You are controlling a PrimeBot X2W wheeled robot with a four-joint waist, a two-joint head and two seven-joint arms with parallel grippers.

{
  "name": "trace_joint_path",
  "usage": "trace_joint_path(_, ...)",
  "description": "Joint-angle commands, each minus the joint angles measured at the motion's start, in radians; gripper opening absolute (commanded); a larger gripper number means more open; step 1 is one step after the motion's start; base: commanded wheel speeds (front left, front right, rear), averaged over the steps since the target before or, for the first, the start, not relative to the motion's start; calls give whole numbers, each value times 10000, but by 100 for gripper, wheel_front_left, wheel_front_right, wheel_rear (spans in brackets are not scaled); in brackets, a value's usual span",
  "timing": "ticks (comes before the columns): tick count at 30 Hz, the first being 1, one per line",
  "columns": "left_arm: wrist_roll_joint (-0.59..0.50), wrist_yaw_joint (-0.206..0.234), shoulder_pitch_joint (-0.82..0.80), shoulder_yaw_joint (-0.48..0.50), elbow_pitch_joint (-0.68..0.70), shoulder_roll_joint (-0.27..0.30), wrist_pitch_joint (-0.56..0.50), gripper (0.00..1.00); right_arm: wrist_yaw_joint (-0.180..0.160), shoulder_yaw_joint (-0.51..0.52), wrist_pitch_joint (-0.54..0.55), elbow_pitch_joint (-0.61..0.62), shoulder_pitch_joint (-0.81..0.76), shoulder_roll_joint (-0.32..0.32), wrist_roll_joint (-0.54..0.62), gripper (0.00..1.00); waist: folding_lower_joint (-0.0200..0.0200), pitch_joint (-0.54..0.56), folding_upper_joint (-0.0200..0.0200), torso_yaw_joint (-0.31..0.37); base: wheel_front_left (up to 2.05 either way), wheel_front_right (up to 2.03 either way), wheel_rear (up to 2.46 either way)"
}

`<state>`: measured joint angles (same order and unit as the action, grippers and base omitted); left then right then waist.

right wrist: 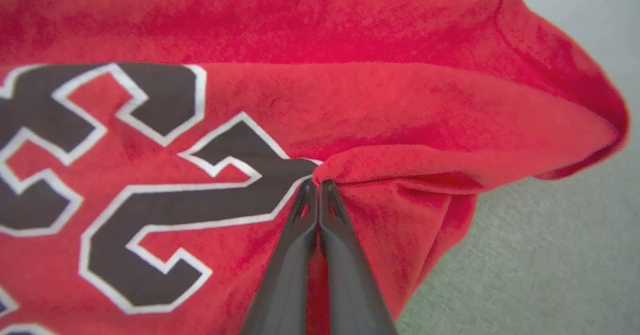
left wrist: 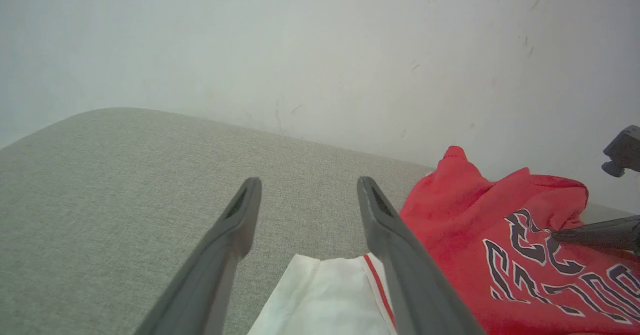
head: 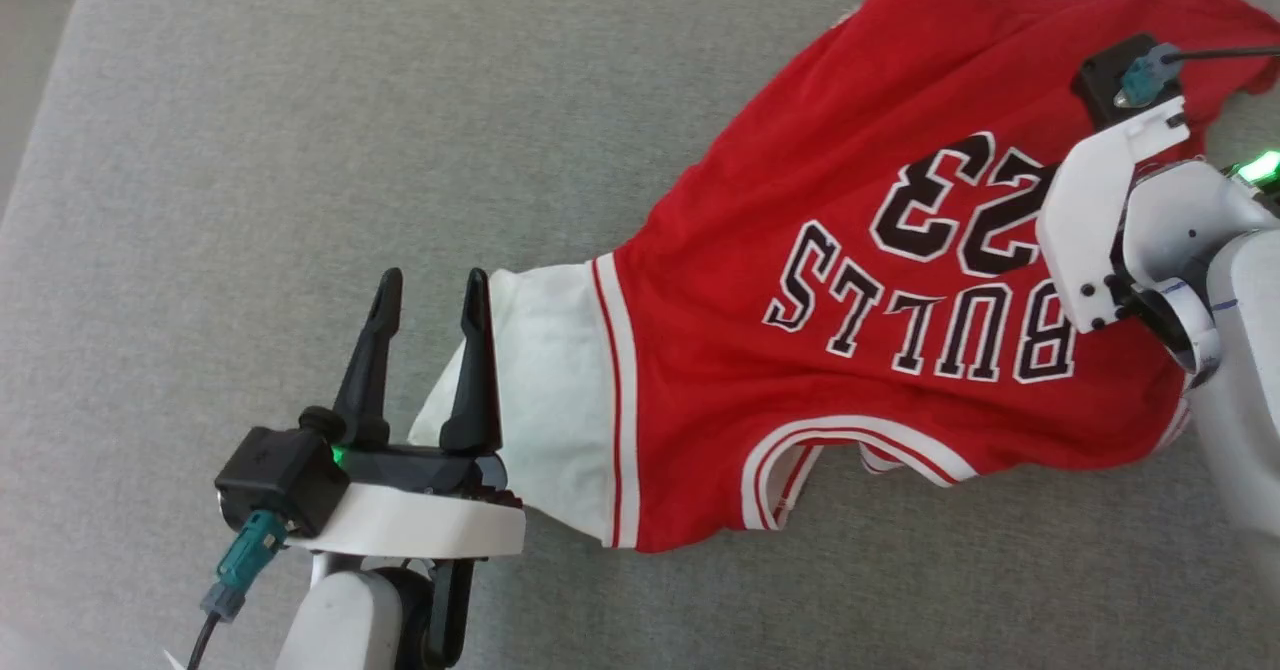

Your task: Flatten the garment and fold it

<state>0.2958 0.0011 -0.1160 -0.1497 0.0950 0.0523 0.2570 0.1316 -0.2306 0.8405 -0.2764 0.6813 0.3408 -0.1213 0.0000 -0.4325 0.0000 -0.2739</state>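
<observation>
The red garment [head: 800, 200] lies rumpled on the grey surface, its black "23" [head: 960, 200] and lettering upside down in the head view. Its white sleeve [head: 545, 390] points toward my left gripper [head: 433, 280]. That gripper is open, and its right finger hovers above the sleeve's edge. In the left wrist view the sleeve [left wrist: 325, 295] lies low between the open fingers [left wrist: 400, 255]. My right gripper [right wrist: 317, 182] is shut on a pinched fold of red cloth beside the "2" [right wrist: 150, 215]. In the head view, its white wrist [head: 1100, 220] covers the fingers.
The grey fabric surface [head: 300, 150] spreads wide to the left of the garment. Its left edge [head: 45, 70] runs along the upper left corner of the head view. A pale wall [left wrist: 300, 50] stands behind the surface in the left wrist view.
</observation>
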Motion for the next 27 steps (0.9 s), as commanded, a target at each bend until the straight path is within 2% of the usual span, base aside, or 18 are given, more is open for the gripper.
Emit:
trace_joint_path(1, 109, 84, -135, -46, -71, -19, 47, 100, -9, -50, -211, -112, 67, 97, -53, 0, 0, 102, 0, -251, 0, 0, 0)
trace_joint_path(7, 223, 152, 43, -137, -122, -19, 47, 100, -9, -450, -546, 426, 1098, 266, -427, 0, 0, 357, 0, -450, 0, 0, 0)
trace_joint_path(11, 326, 217, 28, -276, -51, -19, 47, 100, -9, -1402, -630, 575, 2366, 144, -450, 0, 0, 211, 0, -629, 0, 0, 0)
trace_joint_path(14, 444, 236, -70, -416, -66, -19, 47, 100, -9, -2175, -968, 104, 3139, -402, -391, 0, 0, -11, 0, -762, 0, 0, 0)
trace_joint_path(19, 670, 234, -327, -710, -176, -20, 47, 100, -9, -3358, -1845, -1655, 3373, -1450, -584, 0, 0, -277, 0, -1081, 0, 0, 0)
trace_joint_path(20, 712, 241, -371, -762, -199, -20, 47, 100, -9, -3600, -2054, -2035, 3336, -1573, -657, 5, 0, -302, 0, -1138, 0, 0, 0)
trace_joint_path(21, 751, 249, -407, -804, -221, -20, 47, 100, -9, -3828, -2249, -2411, 3294, -1659, -745, 33, 0, -315, 0, -1184, 0, 0, 0)
trace_joint_path(23, 797, 266, -455, -862, -267, -20, 47, 100, -9, -4180, -2494, -3096, 3236, -1761, -976, 100, 0, -316, 0, -1235, 0, 0, 0)
trace_joint_path(27, 818, 328, -456, -862, -371, -20, 47, 100, -9, -4584, -3045, -3613, 3460, -1712, -1540, 100, 0, -135, 0, -1172, 0, 0, 0)
